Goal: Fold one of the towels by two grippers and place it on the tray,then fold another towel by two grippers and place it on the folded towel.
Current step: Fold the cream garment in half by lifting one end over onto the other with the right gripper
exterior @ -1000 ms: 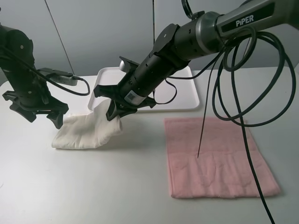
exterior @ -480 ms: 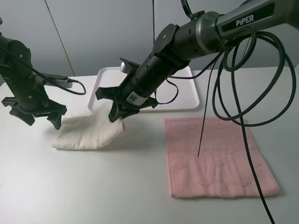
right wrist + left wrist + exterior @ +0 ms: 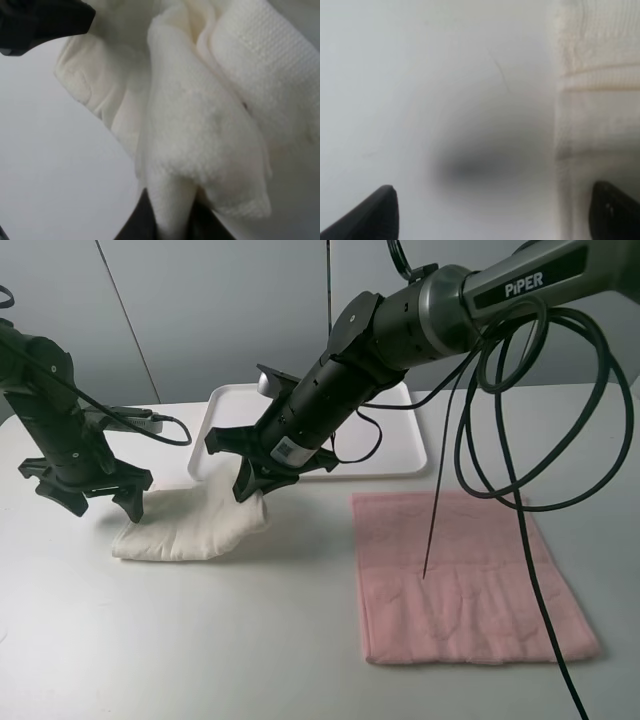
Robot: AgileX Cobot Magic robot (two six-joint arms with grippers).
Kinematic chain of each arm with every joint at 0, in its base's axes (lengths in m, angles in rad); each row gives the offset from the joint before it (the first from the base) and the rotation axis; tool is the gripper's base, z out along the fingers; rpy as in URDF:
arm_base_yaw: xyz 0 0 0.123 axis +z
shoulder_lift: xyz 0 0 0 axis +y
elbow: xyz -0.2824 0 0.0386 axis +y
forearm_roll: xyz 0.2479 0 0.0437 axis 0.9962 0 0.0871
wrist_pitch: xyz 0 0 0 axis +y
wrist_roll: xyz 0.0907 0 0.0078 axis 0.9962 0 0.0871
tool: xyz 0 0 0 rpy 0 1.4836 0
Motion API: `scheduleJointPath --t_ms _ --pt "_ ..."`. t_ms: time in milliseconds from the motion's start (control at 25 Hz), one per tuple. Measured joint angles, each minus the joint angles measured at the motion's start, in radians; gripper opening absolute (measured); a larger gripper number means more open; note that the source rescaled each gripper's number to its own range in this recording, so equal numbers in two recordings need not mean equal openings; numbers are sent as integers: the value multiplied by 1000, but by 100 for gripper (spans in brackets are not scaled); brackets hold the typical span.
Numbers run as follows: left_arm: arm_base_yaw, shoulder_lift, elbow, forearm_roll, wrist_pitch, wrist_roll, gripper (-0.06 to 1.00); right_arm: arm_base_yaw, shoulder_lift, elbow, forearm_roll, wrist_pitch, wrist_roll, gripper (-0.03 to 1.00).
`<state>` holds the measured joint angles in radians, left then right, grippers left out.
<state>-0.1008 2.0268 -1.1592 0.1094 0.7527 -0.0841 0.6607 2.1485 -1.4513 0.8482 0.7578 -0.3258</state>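
A cream white towel (image 3: 190, 525) lies folded on the table, left of the middle. My right gripper (image 3: 250, 486) is shut on its right end and holds that end slightly raised; the right wrist view shows a bunched fold of the towel (image 3: 200, 125) pinched between the fingers. My left gripper (image 3: 104, 502) is open and empty, low over the table at the towel's left end; the left wrist view shows its two fingertips (image 3: 380, 212) wide apart and the towel's edge (image 3: 595, 75) beside one. A pink towel (image 3: 460, 575) lies flat at the right. The white tray (image 3: 400, 455) sits at the back.
Black cables (image 3: 500, 440) hang from the right arm over the pink towel. A cable (image 3: 150, 418) trails from the left arm above the table. The table's front shows bare white surface (image 3: 200, 640).
My right gripper still holds the towel's right end at the same height, so the towel's shape is about the same. My left gripper has moved down toward the table at the towel's left edge.
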Motion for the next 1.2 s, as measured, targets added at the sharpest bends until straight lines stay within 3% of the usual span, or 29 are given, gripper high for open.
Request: scheduleJointPath --t_ms 320,680,1040,1200 --pt "0 14 0 4 0 -2 98 0 0 0 7 0 0 7" --pt "0 14 0 7 -2 -10 98 0 0 0 83 0 -4 7" --pt "0 14 0 8 -18 -10 98 0 0 0 165 -32 -18 7" --pt "0 15 0 9 -21 -12 98 0 19 0 257 -37 -56 7"
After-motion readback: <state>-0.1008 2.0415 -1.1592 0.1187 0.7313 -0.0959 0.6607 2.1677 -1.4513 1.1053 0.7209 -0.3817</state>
